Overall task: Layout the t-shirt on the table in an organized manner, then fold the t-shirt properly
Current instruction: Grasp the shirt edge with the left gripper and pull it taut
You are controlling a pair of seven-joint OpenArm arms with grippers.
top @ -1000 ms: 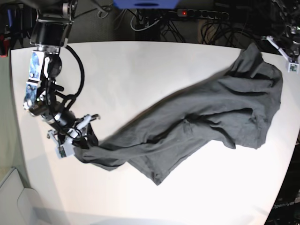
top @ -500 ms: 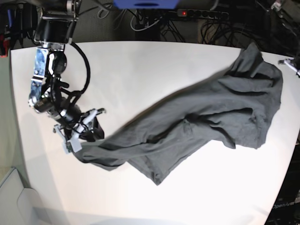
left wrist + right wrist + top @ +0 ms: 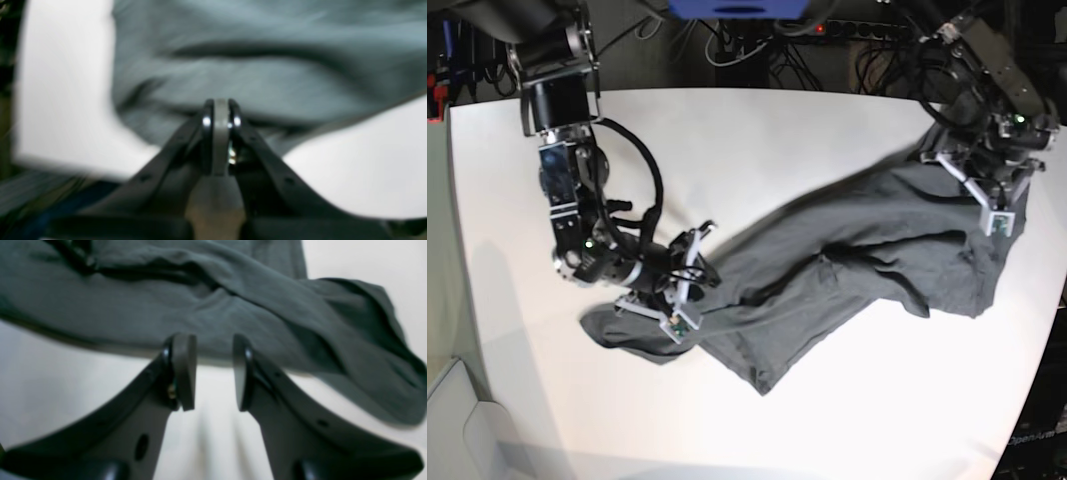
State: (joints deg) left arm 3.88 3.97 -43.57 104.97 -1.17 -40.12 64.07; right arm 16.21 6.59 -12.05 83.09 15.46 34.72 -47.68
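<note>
The dark grey t-shirt [image 3: 857,260] lies crumpled in a long diagonal band across the white table [image 3: 727,140], from lower left to upper right. My right gripper [image 3: 695,283] hovers at the shirt's lower-left part. In the right wrist view the gripper [image 3: 212,371] is open and empty, with the t-shirt [image 3: 233,296] just beyond it over the table [image 3: 66,383]. My left gripper [image 3: 985,195] is above the shirt's upper-right part. In the blurred left wrist view this gripper [image 3: 218,113] is shut, with no cloth seen between its pads, above the t-shirt [image 3: 267,66] and the table [image 3: 60,86].
Behind the table's far edge a power strip with tangled cables [image 3: 857,30] and a blue object [image 3: 737,8] sit in the dark. The table's rounded right edge runs close to the shirt. A pale surface [image 3: 457,420] shows past the lower-left corner.
My right arm swung right from the shirt's left tip to over its lower-left part. My left arm came in from the right edge onto the shirt's upper-right part.
</note>
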